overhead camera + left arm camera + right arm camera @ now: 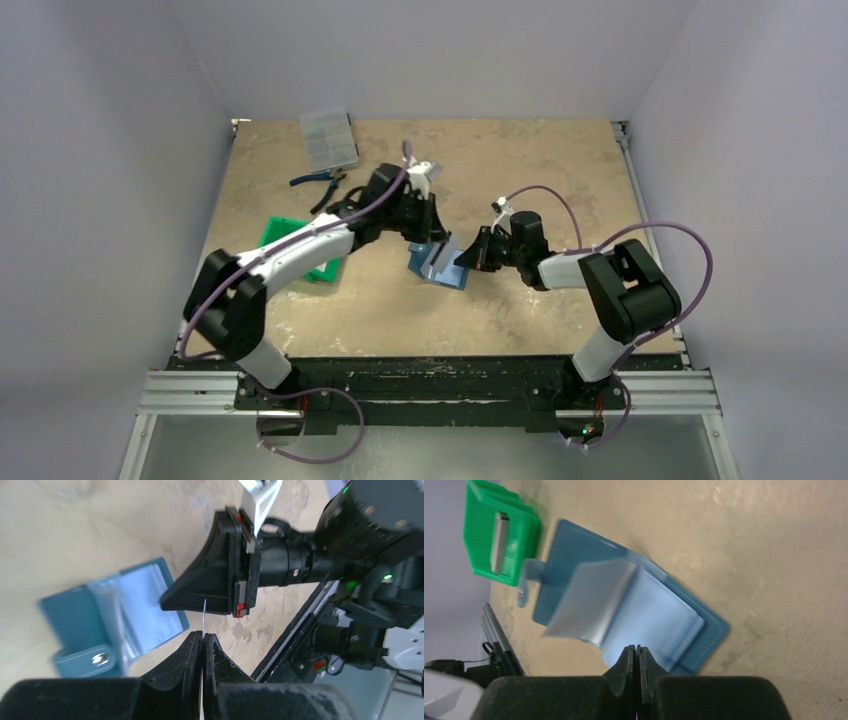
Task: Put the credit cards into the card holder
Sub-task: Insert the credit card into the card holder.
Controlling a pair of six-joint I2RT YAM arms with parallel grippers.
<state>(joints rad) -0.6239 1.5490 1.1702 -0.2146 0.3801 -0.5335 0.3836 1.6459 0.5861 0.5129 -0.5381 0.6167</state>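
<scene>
The card holder (440,265) lies open, seemingly unfilled. The left pincer (203,635) clamps one credit card (204,612); the right pincer (634,649), at the holder's three o'clock, is pressed together.

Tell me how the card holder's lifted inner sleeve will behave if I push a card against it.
Likely floppy: the sleeve curls up off the open card holder, so it may buckle rather than part. It looks glossy, so whatever pushes it could skid. The thin holder may slide.

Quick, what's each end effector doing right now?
Left end effector: closed on a credit card, held edge-on.
Right end effector: closed, tips at the card holder; grip unclear.
</scene>
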